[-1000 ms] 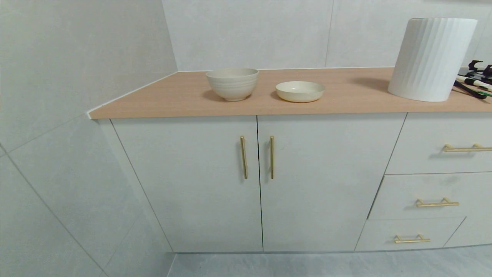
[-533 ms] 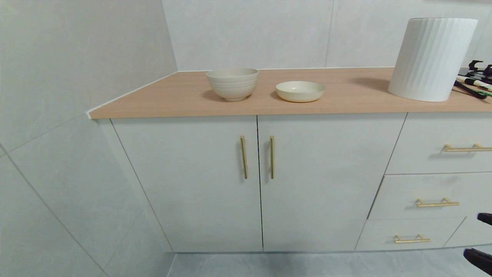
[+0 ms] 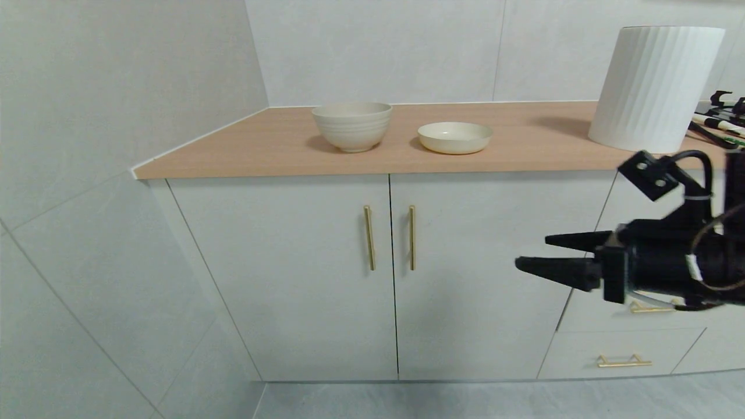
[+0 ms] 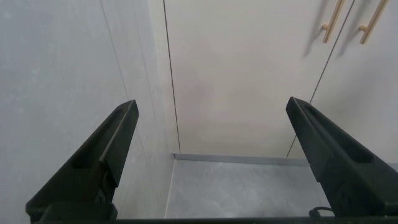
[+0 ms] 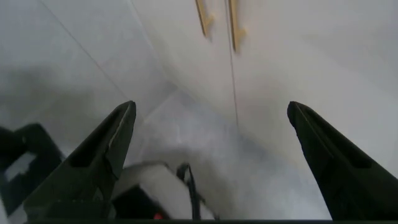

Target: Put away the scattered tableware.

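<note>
Right fingers (image 3: 559, 272): 2 black prongs spread well apart, nothing between them.
Right gripper (image 3: 532, 252): in front of the right-hand door (image 3: 495, 279), below the countertop (image 3: 244, 154) edge, tips aimed toward the robot's left.
Left fingers (image 4: 106, 155): also spread wide, empty.
Left gripper (image 4: 211, 104): low, facing the foot of the left-hand door (image 4: 236, 74) and the floor, well apart from the tableware.
Door handles (image 3: 369, 237): 2 brass bars, upright, side by side at the seam between the doors, left of the right fingertips and apart from them; both doors shut.
Dish (image 3: 455, 137): shallow, cream, upright on the countertop, above the right fingertips and to their left.
Bowl (image 3: 352, 125): deeper, ribbed, beside the dish on its left, not touching it; farther from the right fingertips.
Deciding relation: handles' long axis vertical, so a grasp likely needs 1 prong on either side of a bar; right arm the nearer one to the right-hand handle and to the dish.
Likely step: approach only, nothing grasped, no piece put away yet; unclear whether door or dish comes first.
Ribbed white cylinder (image 3: 655, 87): on the countertop well to the right, clear of both pieces.
</note>
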Available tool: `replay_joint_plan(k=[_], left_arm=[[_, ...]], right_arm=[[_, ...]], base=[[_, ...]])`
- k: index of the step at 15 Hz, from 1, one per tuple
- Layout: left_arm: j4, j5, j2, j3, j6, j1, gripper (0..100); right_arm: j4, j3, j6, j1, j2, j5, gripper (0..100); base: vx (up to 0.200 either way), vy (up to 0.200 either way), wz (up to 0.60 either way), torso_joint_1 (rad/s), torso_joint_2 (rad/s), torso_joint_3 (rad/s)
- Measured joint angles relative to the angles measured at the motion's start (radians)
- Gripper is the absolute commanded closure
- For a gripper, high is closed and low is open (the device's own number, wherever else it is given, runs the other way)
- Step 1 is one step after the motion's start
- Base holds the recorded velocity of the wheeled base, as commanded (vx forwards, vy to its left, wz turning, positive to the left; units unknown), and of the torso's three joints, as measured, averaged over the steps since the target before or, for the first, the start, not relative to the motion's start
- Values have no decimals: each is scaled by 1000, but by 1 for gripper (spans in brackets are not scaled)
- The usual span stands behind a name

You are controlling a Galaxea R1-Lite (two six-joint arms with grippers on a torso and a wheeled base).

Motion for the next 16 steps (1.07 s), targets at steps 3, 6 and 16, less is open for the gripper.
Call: replay_joint_plan(k=[3,6,16], left_arm=[[0,0,0,0,0,0,0],[0,0,0,0,0,0,0],[0,-1,0,0,0,0,0]], right_arm=[[-18,-192,74,56,200,2,0],[-23,-333,162,95,371,3,0],[-395,-447,336,139,693,-57,0]], base=[[0,0,0,0,0,0],[0,0,0,0,0,0],[0,0,0,0,0,0]])
